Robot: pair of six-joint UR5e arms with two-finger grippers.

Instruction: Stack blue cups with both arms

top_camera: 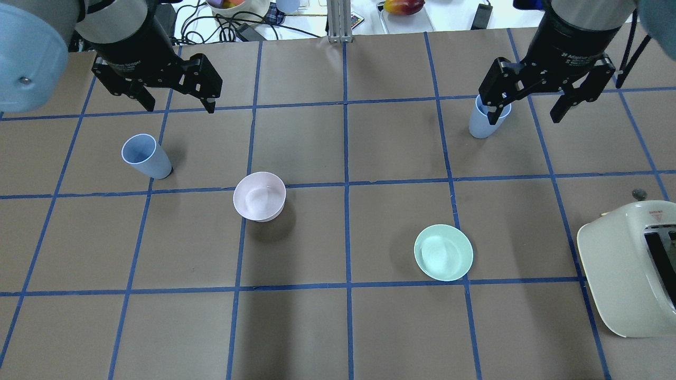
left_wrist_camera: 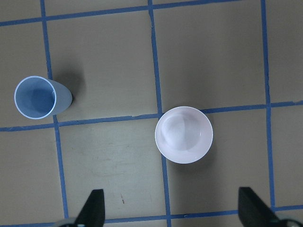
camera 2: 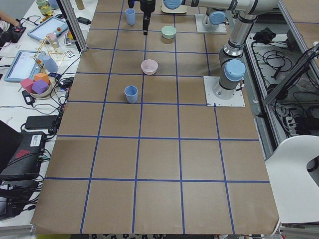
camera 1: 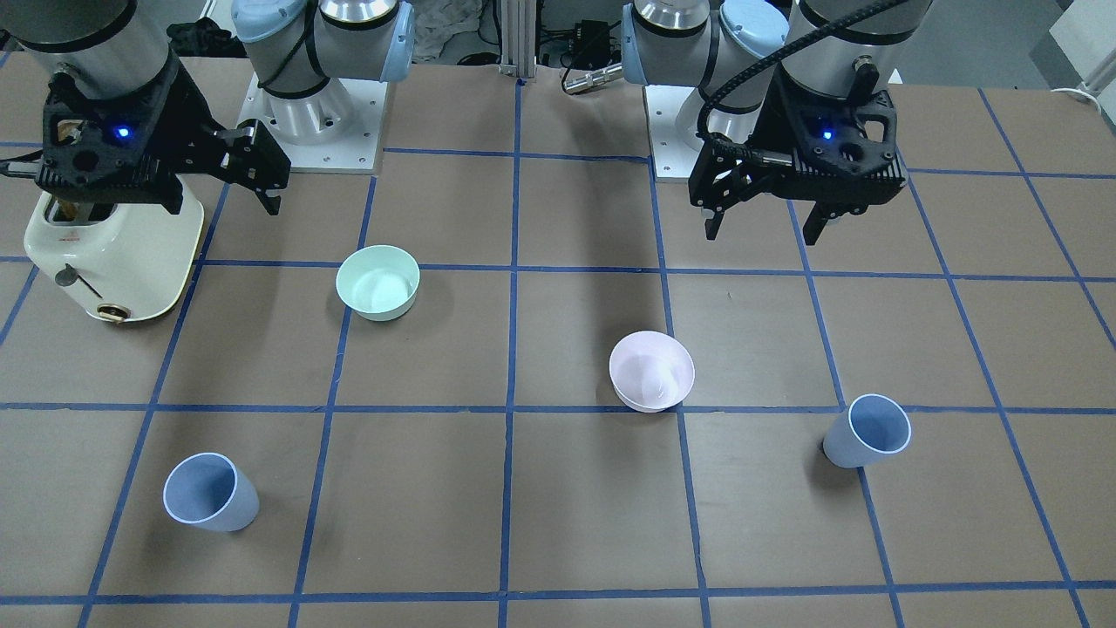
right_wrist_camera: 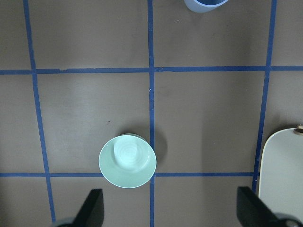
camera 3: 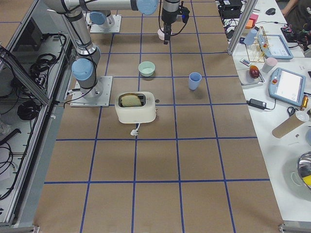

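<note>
Two blue cups stand upright and far apart on the brown table. One cup is on my left side, next to the pink bowl; the left wrist view shows it at its left. My left gripper hangs open and empty above the table, behind this cup. The other cup is on my right side, at the top edge of the right wrist view. My right gripper hangs open and empty, high above the table; one finger overlaps this cup in the overhead view.
A mint-green bowl sits right of centre. A cream toaster stands on the table's right side. The pink bowl also shows in the left wrist view. Blue tape lines grid the table.
</note>
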